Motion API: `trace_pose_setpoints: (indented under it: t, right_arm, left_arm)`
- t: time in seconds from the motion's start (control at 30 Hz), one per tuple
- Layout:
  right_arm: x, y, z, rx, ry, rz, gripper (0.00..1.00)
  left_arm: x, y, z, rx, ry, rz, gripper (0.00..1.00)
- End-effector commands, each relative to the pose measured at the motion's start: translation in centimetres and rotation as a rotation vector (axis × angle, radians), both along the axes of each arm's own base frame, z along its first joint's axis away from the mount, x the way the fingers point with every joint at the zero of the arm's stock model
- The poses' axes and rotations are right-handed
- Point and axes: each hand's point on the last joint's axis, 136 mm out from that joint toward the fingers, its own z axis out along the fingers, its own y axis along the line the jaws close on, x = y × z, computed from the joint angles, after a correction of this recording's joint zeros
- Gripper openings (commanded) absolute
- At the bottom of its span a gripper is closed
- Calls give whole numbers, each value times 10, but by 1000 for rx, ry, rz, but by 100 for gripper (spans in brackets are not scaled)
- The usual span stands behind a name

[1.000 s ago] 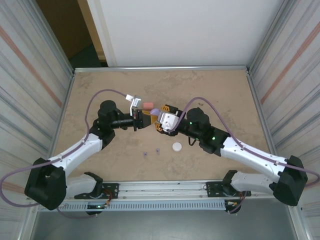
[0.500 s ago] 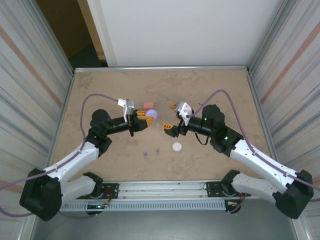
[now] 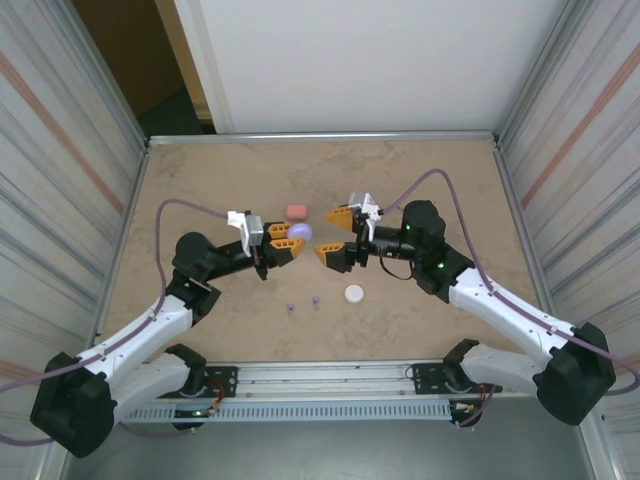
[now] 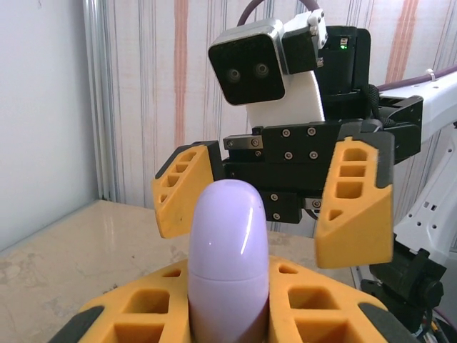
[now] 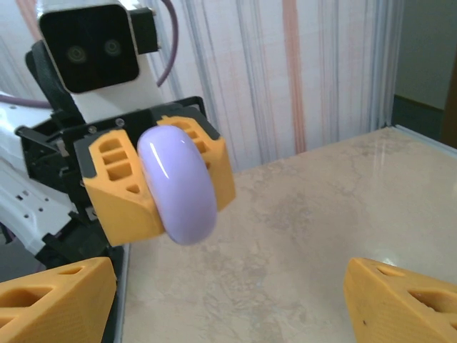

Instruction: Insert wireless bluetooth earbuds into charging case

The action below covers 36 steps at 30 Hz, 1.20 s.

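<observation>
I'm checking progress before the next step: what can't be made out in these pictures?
- Purple case: left wrist view, lower end hidden between the fingers of the left gripper; the shut lid hides any contents.
- Two loose earbuds: top view, too small to tell which way they lie.
- Pink case and white case: top view, too small to tell open from shut.

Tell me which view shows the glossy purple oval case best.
Right wrist view: the glossy purple oval case shows nearly whole. Left wrist view is close, its base hidden; top view, a tiny spot.
</observation>
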Motion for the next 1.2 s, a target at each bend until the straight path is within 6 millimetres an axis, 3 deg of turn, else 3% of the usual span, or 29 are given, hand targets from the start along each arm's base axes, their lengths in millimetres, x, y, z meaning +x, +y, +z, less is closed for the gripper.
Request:
trace_pose_setpoints:
  t: [0.0, 0.43, 0.77, 1.17]
  right_arm:
    - [-5, 9, 31, 62, -79, 35, 83]
    - [17, 16, 33, 56, -51, -23, 82]
    - [39, 9, 31, 41, 0, -92, 80]
    - [49, 10, 30, 27, 25, -102, 80]
  left_arm:
    - [-7, 1, 10, -18, -91, 2, 0]
    - [-12, -1, 9, -7, -102, -24, 0]
    - [-12, -1, 8, 0, -104, -24, 0]
    - [-12, -2, 6, 9, -100, -26, 0]
